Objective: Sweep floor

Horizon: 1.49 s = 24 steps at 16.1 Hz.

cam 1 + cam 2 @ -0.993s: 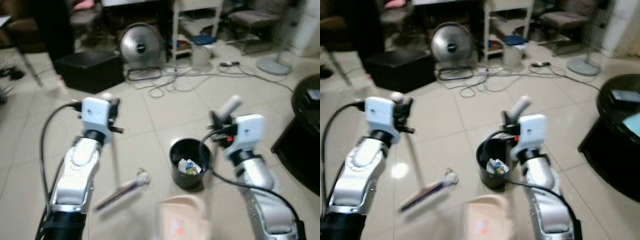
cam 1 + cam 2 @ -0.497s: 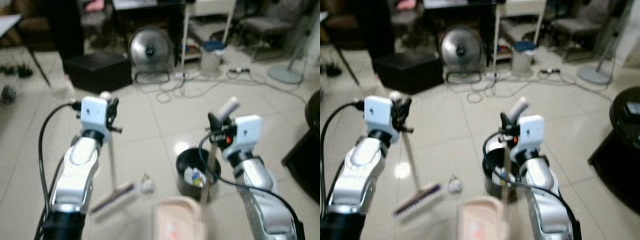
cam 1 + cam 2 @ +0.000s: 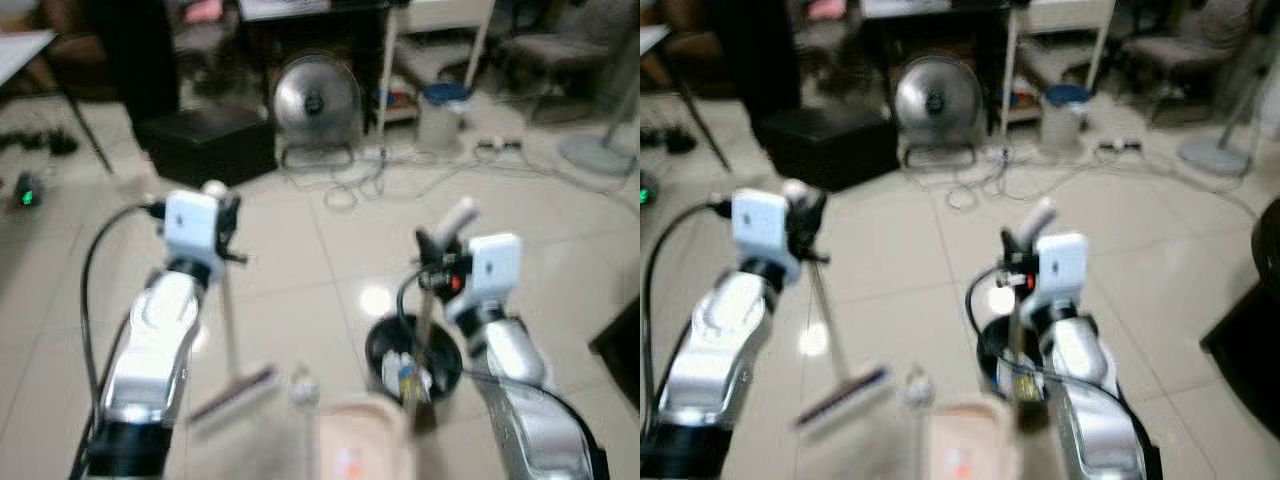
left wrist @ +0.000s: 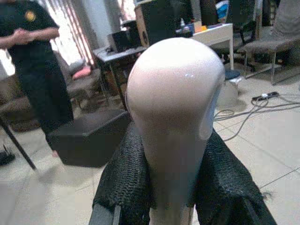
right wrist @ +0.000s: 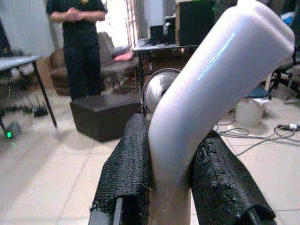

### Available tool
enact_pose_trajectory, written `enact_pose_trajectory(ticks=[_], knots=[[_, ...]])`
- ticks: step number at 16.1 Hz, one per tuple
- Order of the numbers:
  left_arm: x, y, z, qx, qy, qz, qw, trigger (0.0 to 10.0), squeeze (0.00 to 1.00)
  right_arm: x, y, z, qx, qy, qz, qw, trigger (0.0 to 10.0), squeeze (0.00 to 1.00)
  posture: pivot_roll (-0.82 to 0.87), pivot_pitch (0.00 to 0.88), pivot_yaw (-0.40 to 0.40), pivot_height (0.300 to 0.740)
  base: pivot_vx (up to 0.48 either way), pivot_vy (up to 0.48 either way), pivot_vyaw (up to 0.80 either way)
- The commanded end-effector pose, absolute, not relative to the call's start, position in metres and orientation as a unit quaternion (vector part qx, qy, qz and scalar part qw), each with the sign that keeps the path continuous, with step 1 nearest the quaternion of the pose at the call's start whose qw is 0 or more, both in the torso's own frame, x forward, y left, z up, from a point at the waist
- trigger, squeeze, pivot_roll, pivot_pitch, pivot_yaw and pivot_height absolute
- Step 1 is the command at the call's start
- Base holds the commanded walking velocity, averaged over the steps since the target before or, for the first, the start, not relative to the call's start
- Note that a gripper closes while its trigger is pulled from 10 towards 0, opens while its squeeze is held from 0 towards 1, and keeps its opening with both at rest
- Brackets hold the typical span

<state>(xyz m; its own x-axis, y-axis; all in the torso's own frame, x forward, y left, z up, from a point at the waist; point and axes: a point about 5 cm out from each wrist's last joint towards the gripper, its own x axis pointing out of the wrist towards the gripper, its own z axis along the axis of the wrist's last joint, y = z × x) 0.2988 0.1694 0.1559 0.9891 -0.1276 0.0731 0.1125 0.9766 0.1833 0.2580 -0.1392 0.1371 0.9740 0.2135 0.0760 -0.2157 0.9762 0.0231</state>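
Both silver arms are reaching forward, raised; the left hand (image 3: 222, 215) and right hand (image 3: 436, 262) are each clamping a handle.

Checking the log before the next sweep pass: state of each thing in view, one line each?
left gripper: shut on broom handle.
right gripper: shut on dustpan handle.
broom: near upright, head on the floor.
dustpan: on the floor beside the bin.
bin: upright, open, litter inside.
crumpled litter: loose on the floor by the broom head.
fan: standing on the floor; running or not, cannot tell.

broom (image 3: 236, 385) head: edged left | crumpled litter (image 3: 302, 385): now beside dustpan (image 3: 362, 447)
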Motion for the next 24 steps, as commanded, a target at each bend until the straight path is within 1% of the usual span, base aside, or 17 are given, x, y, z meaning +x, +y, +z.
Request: enact_pose_trajectory(ticks=[1,10,13,18,23,24], knots=[[0.301,0.161,0.166,0.088,-0.066,-0.073,0.991,10.0,0.00,0.259,-0.145,0.143,0.008,-0.049,0.098,0.994,10.0,0.00,-0.03,0.001,0.073,0.740,0.398,0.000,0.00],[0.304,0.161,0.168,0.092,-0.069,-0.075,0.991,10.0,0.00,0.259,-0.147,0.136,0.020,-0.044,0.086,0.995,10.0,0.00,-0.02,0.000,0.079,0.740,0.398,0.000,0.00],[0.305,0.160,0.168,0.094,-0.071,-0.079,0.990,10.0,0.00,0.258,-0.151,0.132,0.015,-0.041,0.073,0.996,10.0,0.00,-0.03,0.000,0.084,0.740,0.394,0.000,0.00],[0.307,0.156,0.164,0.096,-0.067,-0.082,0.990,10.0,0.00,0.258,-0.156,0.126,-0.010,-0.047,0.066,0.997,10.0,0.00,-0.03,0.000,0.093,0.740,0.000,0.000,0.00],[0.310,0.157,0.164,0.095,-0.076,-0.078,0.990,10.0,0.00,0.261,-0.165,0.119,-0.058,-0.069,0.055,0.994,10.0,0.00,-0.03,0.000,0.101,0.740,0.000,0.000,0.00],[0.310,0.158,0.164,0.095,-0.078,-0.076,0.989,10.0,0.00,0.262,-0.169,0.120,-0.080,-0.084,0.050,0.992,10.0,0.00,-0.03,0.000,0.105,0.740,0.000,0.000,0.00]])
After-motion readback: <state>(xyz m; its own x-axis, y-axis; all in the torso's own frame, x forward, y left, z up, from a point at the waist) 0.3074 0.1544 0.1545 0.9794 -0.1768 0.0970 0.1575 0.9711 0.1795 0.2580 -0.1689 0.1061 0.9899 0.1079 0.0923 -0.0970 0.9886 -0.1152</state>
